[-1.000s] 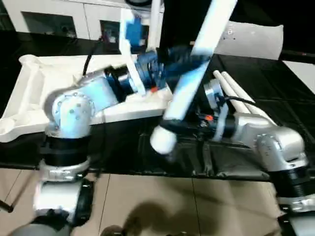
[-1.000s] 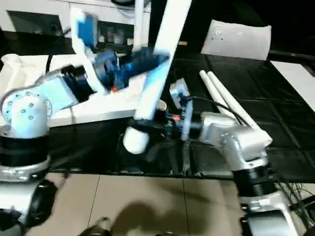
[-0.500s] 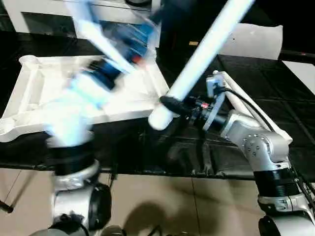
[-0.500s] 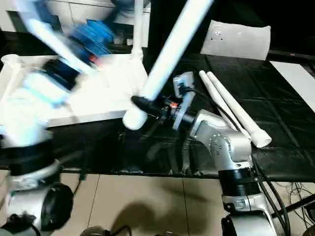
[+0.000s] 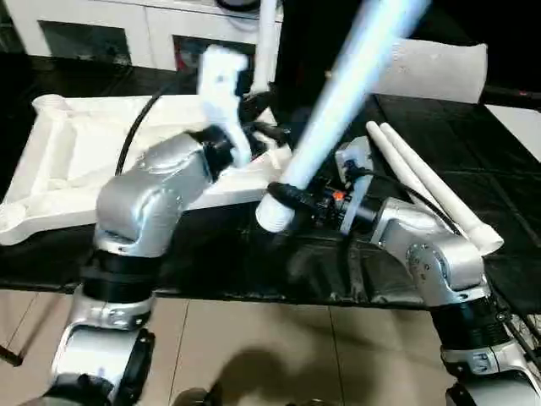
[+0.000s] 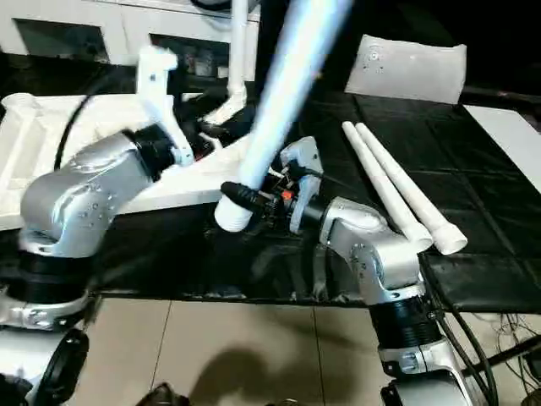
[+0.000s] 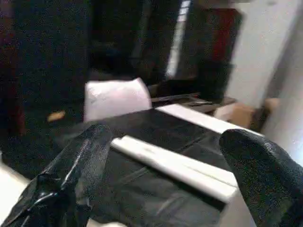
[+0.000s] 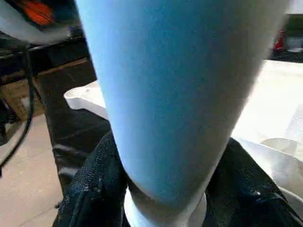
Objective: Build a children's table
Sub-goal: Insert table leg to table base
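The white tabletop (image 5: pixel 76 161) lies underside up on the black table, at the left. One white leg (image 5: pixel 267 42) stands upright in its far right corner socket. My right gripper (image 5: pixel 287 196) is shut on the thick end of another leg (image 5: pixel 338 93), which slants up and away over the table; in the right wrist view this leg (image 8: pixel 180 94) sits between the black fingers (image 8: pixel 90 189). My left gripper (image 7: pixel 165 161) is open with nothing in it, hovering by the tabletop's near right corner (image 5: pixel 275 156). Two more legs (image 5: pixel 423 182) lie side by side on the right.
A white pillow-like slab (image 5: pixel 439 72) rests at the back right. A white cabinet (image 5: pixel 101 25) with dark compartments stands behind the tabletop. The black table's front edge (image 5: pixel 254 292) runs above a tiled floor.
My left gripper has come off the slanted leg and opened wide. The left arm swung away to the left and back toward the tabletop's corner. The right gripper still holds the leg.
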Controlling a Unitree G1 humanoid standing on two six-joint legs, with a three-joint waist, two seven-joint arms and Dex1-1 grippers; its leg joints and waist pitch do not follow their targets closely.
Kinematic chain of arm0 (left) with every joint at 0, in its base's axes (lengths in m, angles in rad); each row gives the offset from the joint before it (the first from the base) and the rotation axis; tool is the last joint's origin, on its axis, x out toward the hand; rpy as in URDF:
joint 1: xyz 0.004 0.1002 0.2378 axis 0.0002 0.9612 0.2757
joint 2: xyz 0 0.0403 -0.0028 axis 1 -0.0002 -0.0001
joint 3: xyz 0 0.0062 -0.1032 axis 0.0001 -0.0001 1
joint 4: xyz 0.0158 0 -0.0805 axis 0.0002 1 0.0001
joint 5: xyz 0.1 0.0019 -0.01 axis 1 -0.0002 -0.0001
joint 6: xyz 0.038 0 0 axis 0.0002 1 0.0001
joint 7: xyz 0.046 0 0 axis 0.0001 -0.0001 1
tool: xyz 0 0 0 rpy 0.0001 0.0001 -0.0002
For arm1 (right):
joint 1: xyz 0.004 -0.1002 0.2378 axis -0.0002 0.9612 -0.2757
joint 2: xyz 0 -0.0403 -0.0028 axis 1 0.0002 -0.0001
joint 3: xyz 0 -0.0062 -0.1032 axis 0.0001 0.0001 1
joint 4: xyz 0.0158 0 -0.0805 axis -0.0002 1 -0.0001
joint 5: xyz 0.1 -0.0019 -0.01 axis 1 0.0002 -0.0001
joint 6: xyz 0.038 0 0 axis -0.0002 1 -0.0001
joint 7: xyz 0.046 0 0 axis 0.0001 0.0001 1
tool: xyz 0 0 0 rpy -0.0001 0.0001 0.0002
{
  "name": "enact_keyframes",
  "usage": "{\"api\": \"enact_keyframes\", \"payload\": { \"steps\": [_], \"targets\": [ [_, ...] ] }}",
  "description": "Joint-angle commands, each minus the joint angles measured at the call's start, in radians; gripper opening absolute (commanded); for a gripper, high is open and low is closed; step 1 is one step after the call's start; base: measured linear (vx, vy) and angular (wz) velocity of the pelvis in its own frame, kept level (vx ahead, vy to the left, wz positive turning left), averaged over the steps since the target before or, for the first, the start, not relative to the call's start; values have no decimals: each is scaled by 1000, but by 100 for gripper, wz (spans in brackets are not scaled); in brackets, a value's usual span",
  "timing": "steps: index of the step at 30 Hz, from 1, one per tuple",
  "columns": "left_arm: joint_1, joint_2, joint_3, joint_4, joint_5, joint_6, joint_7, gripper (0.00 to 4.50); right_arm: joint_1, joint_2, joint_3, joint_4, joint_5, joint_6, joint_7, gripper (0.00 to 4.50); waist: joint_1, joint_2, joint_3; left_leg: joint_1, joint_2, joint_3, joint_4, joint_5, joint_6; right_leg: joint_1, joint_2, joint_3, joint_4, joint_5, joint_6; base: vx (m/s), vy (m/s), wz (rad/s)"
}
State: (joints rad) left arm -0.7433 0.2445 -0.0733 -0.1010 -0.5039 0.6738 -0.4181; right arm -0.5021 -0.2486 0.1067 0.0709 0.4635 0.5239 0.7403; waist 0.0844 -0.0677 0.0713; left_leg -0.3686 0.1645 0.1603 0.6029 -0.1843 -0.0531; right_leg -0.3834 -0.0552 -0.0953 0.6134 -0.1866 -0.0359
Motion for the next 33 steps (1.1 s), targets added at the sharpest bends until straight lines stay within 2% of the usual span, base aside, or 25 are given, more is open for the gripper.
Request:
{"api": "enact_keyframes", "payload": {
  "steps": [1,5,6,8,9,11,12,13,14,15,17,18,19,22,23,25,26,27,29,30,31,32,33],
  "targets": [
    [-12,-9,-43,-52,-13,6,-44,425,1,-5,-8,1,-12,-13,-10,191,0,16,-72,10,73,-20,-69,-134,-14,55,-106,70,-71,-187,-157,0,0,0],
    [-9,16,-91,-69,30,-15,-51,425,2,-1,-9,7,-18,-18,-18,191,-2,18,-71,14,73,-21,-70,-149,-14,52,-102,70,-74,-212,-146,0,0,0],
    [-4,31,-120,-72,74,-48,-58,425,3,5,-15,12,-19,-19,-26,191,-2,17,-70,12,73,-22,-71,-146,-14,52,-102,69,-75,-213,-142,0,0,0],
    [3,15,-102,-66,76,-47,-36,425,6,8,-18,13,-19,-18,-31,191,-2,18,-72,13,73,-21,-69,-139,-16,52,-102,70,-73,-199,-142,0,0,0],
    [5,9,-80,-53,85,-49,-13,425,12,12,-28,11,-25,-23,-49,191,-2,14,-72,11,73,-20,-69,-130,-15,53,-102,70,-71,-184,-146,0,0,0],
    [9,10,-59,-38,99,-53,15,425,20,15,-41,5,-25,-20,-72,191,-1,16,-73,12,74,-21,-69,-124,-16,52,-102,70,-69,-173,-150,0,0,0],
    [23,16,-26,-21,122,-57,63,425,36,22,-67,-11,-20,-7,-119,191,-1,22,-73,12,74,-21,-69,-120,-19,51,-101,70,-68,-153,-154,0,0,0],
    [30,17,-11,-16,126,-60,79,425,42,27,-81,-17,-15,5,-140,191,-3,20,-73,11,75,-22,-70,-119,-21,52,-101,71,-67,-145,-155,0,0,0],
    [49,16,25,-13,127,-51,116,425,57,33,-102,-32,-8,15,-170,191,-3,27,-73,11,73,-22,-70,-126,-24,53,-100,70,-66,-147,-156,0,0,0],
    [66,16,54,-10,128,-43,146,425,71,34,-113,-45,-17,5,-193,191,-5,20,-73,10,70,-20,-69,-134,-22,55,-100,70,-70,-160,-149,0,0,0],
    [132,27,109,-26,142,-28,194,425,120,41,-144,-106,-19,0,-242,191,-5,32,-72,9,70,-21,-69,-135,-25,55,-100,71,-71,-162,-143,0,0,0],
    [161,32,124,-37,150,-24,204,425,139,47,-159,-131,-14,7,-264,191,-9,25,-74,9,70,-22,-70,-127,-21,56,-97,70,-70,-148,-135,0,0,0],
    [204,41,139,-51,163,-25,216,425,160,50,-175,-164,-19,33,-305,191,-14,30,-74,9,69,-22,-71,-121,-16,54,-95,70,-69,-142,-133,0,0,0],
    [303,55,152,-90,189,-45,226,425,200,64,-206,-235,-13,81,-375,191,-24,35,-70,11,69,-23,-75,-168,-14,49,-92,68,-79,-215,-122,0,0,0],
    [359,61,151,-109,214,-64,241,425,222,74,-222,-274,-14,108,-416,191,-27,31,-68,13,71,-24,-78,-192,-17,46,-93,68,-83,-251,-115,0,0,0],
    [457,62,155,-136,263,-110,282,425,264,83,-238,-342,-15,175,-478,191,-29,33,-64,15,74,-26,-81,-216,-23,42,-93,69,-86,-278,-105,0,0,0],
    [473,58,158,-141,268,-119,289,425,271,81,-237,-355,-15,192,-485,191,-33,30,-62,13,73,-27,-84,-229,-23,43,-91,70,-88,-291,-95,0,0,0],
    [540,45,172,-167,286,-157,310,425,303,80,-229,-403,-27,233,-519,191,-35,28,-59,14,71,-25,-84,-239,-22,40,-89,71,-92,-309,-82,0,0,0],
    [601,38,182,-206,295,-172,319,425,349,80,-208,-440,-72,189,-535,191,-34,30,-59,14,70,-24,-83,-248,-24,37,-91,71,-96,-331,-70,0,0,0],
    [632,33,185,-233,299,-175,321,425,384,74,-193,-466,-73,164,-516,191,-34,23,-56,15,70,-24,-84,-276,-24,32,-93,71,-104,-386,-51,0,0,0],
    [638,30,187,-238,297,-173,322,425,391,73,-190,-470,-74,161,-514,191,-33,24,-56,16,69,-25,-83,-287,-23,31,-95,71,-105,-407,-46,0,0,0],
    [662,17,194,-259,286,-171,323,425,414,74,-182,-484,-79,150,-513,191,-35,19,-52,16,69,-26,-83,-304,-20,29,-95,70,-111,-447,-33,0,0,0],
    [672,12,195,-267,282,-173,323,425,421,77,-180,-490,-80,151,-518,191,-34,21,-49,18,68,-28,-83,-322,-21,25,-96,69,-117,-484,-20,0,0,0]
  ]
}}
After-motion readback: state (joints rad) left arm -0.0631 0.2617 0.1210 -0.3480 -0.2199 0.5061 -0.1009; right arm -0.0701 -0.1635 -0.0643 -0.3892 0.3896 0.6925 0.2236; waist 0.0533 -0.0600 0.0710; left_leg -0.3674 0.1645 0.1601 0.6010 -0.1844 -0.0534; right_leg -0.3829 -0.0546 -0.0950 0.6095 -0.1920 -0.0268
